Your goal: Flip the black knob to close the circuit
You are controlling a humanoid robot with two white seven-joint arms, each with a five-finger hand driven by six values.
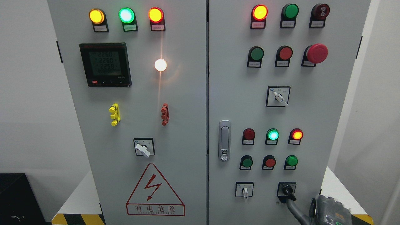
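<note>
Knob: we see the black knob (287, 190) low right on the cabinet (200, 93), long axis slanting down-right.
Right hand (328, 209): just beside the knob; one finger (295, 211) touches it; grip we cannot tell.

The digital meter (105, 64) on the left cabinet door shows three lit rows of digits, seemingly 2260, 2260 and 2258, though they are faint. Below, the warning sign (155, 191) (a red triangle around a lightning bolt) bears the characters 有电危险, with a line of small Latin letters beneath them too fine to read. The small label plates (258, 24) under the lamps and buttons carry print that cannot be made out.
</note>
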